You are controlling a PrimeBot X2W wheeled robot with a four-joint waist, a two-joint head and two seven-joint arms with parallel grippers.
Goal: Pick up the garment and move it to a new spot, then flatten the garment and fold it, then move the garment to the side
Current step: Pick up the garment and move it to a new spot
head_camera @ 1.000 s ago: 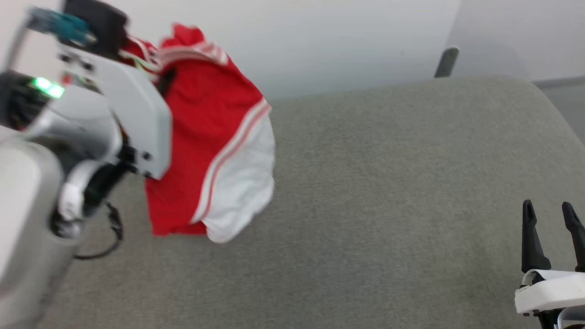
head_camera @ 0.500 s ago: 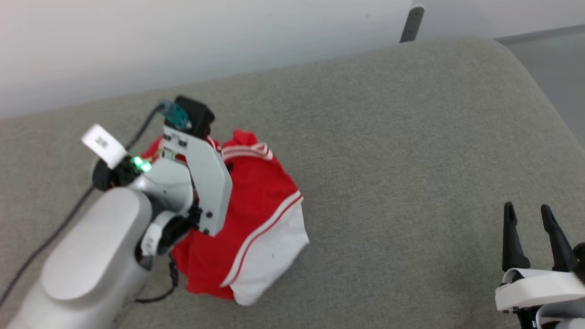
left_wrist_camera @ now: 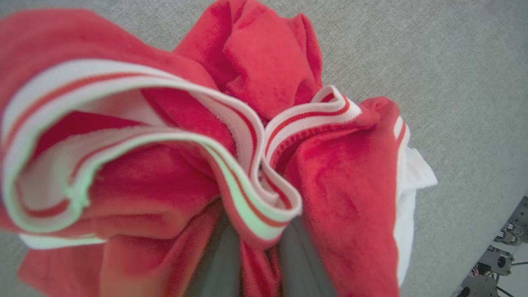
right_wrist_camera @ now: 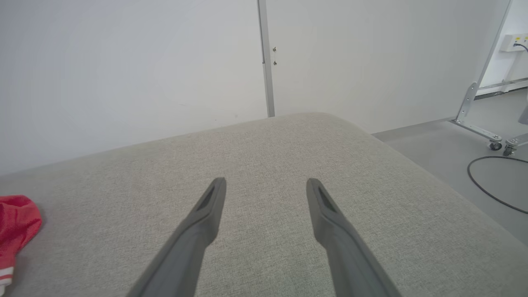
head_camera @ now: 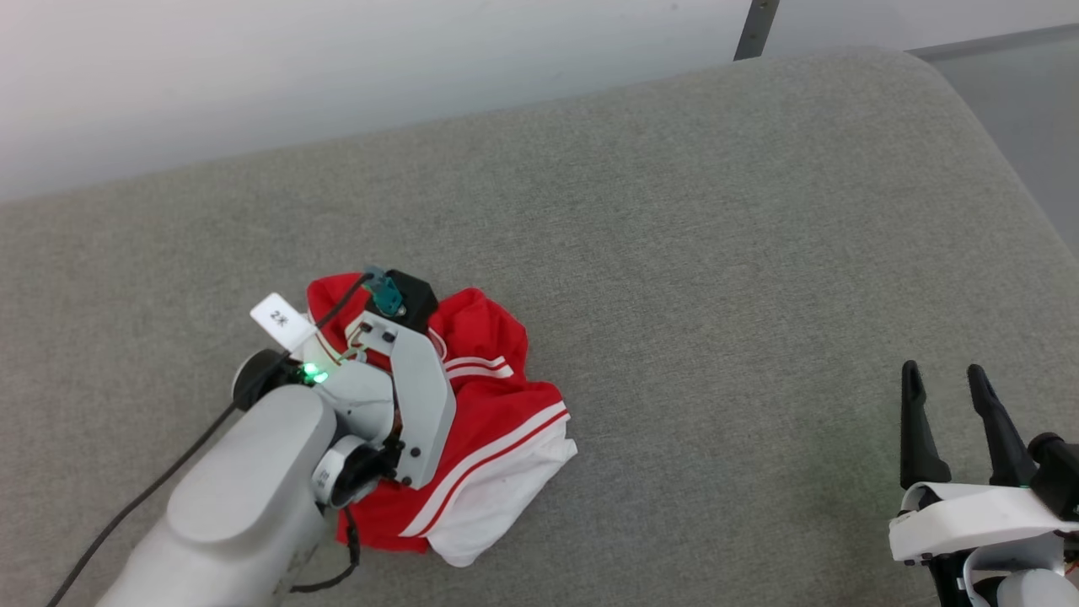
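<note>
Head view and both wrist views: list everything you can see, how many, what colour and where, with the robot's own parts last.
garment: one, red with white sleeve and striped trim, bunched on the padded surface at the robot's left
padded surface: one, grey, across the head view
wall: one, white, behind the surface
post: one, grey metal, upright against the wall
floor cable: one, black, looped on the grey floor
wheeled frame: one, grey metal, beyond the cable
left fingers: two, dark, shut on the garment
right fingers: two, dark, open above bare surface
</note>
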